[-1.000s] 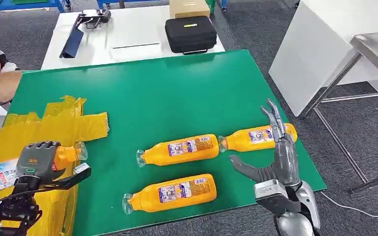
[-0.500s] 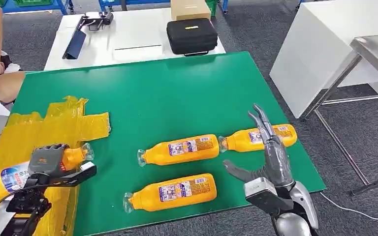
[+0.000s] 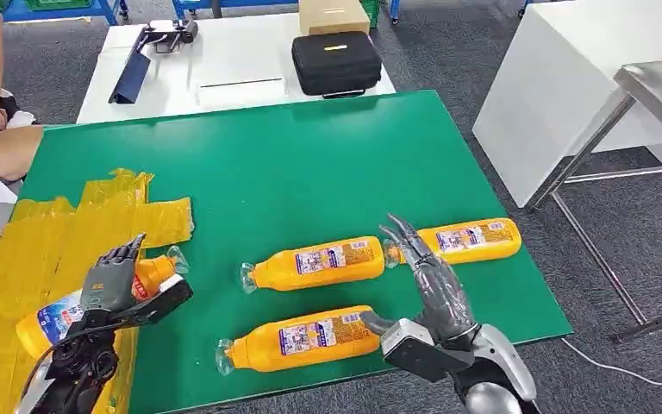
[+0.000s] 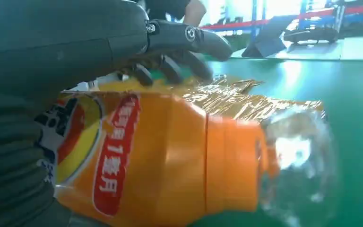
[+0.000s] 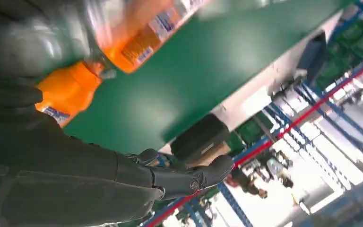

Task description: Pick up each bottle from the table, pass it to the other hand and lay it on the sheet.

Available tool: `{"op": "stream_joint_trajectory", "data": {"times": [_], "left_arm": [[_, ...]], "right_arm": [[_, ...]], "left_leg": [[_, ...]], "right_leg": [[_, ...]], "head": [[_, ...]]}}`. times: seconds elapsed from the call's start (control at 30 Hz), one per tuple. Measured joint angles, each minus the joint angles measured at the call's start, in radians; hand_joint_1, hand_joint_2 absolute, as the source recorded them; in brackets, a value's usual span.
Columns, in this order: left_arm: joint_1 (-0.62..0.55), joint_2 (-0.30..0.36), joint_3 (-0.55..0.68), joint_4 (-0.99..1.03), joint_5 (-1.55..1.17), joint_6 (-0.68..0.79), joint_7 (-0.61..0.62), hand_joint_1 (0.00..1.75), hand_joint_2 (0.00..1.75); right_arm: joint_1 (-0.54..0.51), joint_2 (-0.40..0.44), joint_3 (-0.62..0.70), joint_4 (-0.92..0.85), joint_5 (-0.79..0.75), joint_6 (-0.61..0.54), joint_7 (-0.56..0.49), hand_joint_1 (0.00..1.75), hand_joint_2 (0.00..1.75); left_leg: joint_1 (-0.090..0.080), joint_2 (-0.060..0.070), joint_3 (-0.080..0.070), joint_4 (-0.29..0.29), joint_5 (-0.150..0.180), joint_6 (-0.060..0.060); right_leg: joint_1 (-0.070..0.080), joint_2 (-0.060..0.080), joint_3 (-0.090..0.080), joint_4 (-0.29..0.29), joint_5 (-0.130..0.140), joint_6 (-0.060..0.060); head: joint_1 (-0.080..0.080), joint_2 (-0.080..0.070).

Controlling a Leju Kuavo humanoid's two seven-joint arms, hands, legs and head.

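I see the head view bright and evenly lit, sharp, with soft shadows on the table [image 3: 310, 164]. Both wrist views blur up close; glare blows out the cap [image 4: 298, 156] and the right wrist background.

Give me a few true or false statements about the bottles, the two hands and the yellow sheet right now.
1. Three orange bottles lie on the bare green table. True.
2. The left hand is over a bottle on the yellow sheet. True.
3. The right hand holds a bottle. False: its fingers are spread, holding nothing.
4. The bottles stand upright. False: all lie on their sides.
5. The black case sits on the green table. False: it is on the white table behind.
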Motion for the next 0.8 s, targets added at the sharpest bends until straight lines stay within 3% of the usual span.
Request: {"op": "stream_joint_trajectory", "data": {"times": [0.47, 0.8], "left_arm": [[0.132, -0.054, 0.030, -0.279, 0.277, -0.014, -0.073, 0.00, 1.75], [0.218, -0.101, 0.058, -0.533, 0.775, -0.123, -0.182, 0.00, 1.75]], "right_arm": [[-0.053, -0.049, 0.082, 0.089, 0.026, 0.049, 0.050, 0.00, 1.75], [-0.140, -0.061, 0.194, 0.227, 0.195, 0.086, 0.148, 0.00, 1.75]], "left_leg": [[0.000, 0.000, -0.004, 0.000, 0.000, 0.000], [0.001, 0.001, -0.006, 0.000, 0.000, 0.000]], "right_leg": [[0.000, 0.000, -0.004, 0.000, 0.000, 0.000], [0.001, 0.001, -0.006, 0.000, 0.000, 0.000]], "head": [[0.000, 0.000], [0.000, 0.000]]}}
